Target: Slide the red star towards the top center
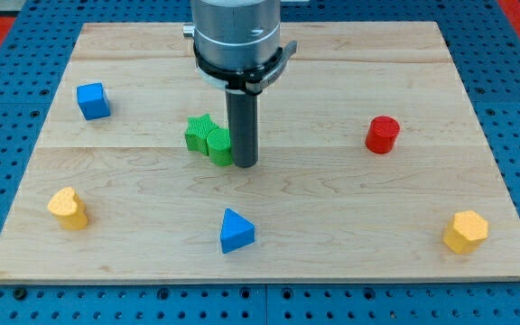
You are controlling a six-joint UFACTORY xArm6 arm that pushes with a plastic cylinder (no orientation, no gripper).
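Blocks are lying on the surface (332,81): blue cube (93,100), green star (199,132), and green block (218,146), which is resting against my tip (245,165). The tool is working as one solid rod, clamping nothing. Bare wood is separating it from the red block (382,135), which is sitting well to the view's right and looking cylindrical.

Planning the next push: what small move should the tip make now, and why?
Probably slide my tip rightward, away from the green blocks beside it, passing below the red block, the only red one in view, to get behind it for pushing up-left.
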